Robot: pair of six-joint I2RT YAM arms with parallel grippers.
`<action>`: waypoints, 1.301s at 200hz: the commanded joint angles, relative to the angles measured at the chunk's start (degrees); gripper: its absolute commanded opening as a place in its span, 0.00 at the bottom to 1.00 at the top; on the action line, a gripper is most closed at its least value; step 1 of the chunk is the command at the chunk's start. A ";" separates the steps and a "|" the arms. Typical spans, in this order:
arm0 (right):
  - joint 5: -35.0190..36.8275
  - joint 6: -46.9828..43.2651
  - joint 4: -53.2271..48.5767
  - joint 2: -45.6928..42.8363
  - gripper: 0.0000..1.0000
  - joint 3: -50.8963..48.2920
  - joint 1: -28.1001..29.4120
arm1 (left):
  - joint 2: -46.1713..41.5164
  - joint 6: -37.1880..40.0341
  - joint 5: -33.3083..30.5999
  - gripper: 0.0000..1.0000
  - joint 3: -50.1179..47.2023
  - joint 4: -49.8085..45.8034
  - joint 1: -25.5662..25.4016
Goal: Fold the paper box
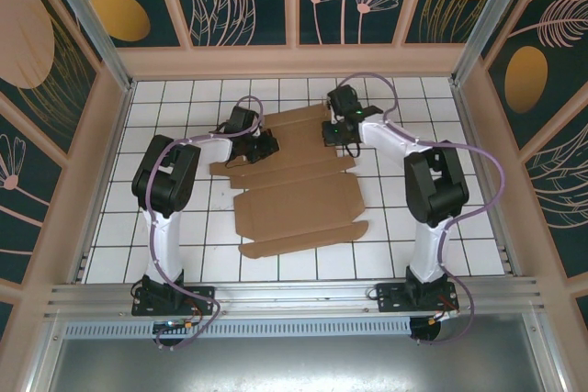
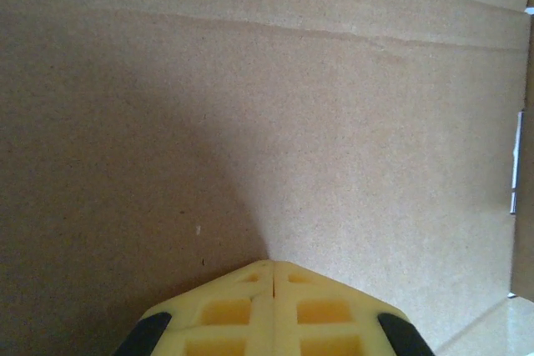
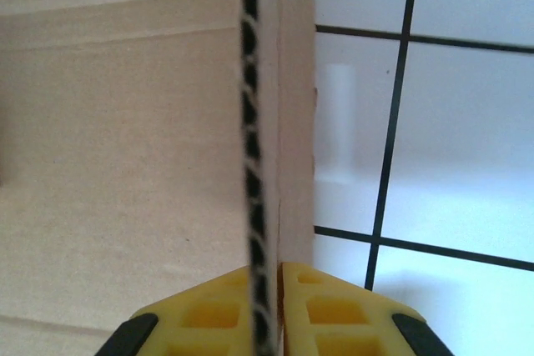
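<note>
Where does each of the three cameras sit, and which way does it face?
Top external: fixed above and behind the arms, facing down at the table and the unfolded box; both arms show, bases nearest.
Left wrist: on the left arm, looking past the shut left gripper at plain cardboard.
Right wrist: on the right arm, looking past the right gripper, clamped on a raised box edge, with table tiles beside.
Shared: all three see the box; top and right wrist views both see the tiles.
</note>
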 commanded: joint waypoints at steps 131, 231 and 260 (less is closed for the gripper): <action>33.37 -4.91 -11.35 15.71 0.24 17.48 15.16 | 0.34 0.52 -2.32 0.03 -1.19 -4.33 -0.21; -0.94 0.10 9.67 -4.24 0.23 -9.01 -2.49 | 0.66 1.40 -2.95 0.03 -1.01 -4.79 0.05; -7.74 1.47 12.66 -4.44 0.26 -11.73 -5.84 | 0.90 1.63 -3.05 0.03 -0.93 -4.89 0.03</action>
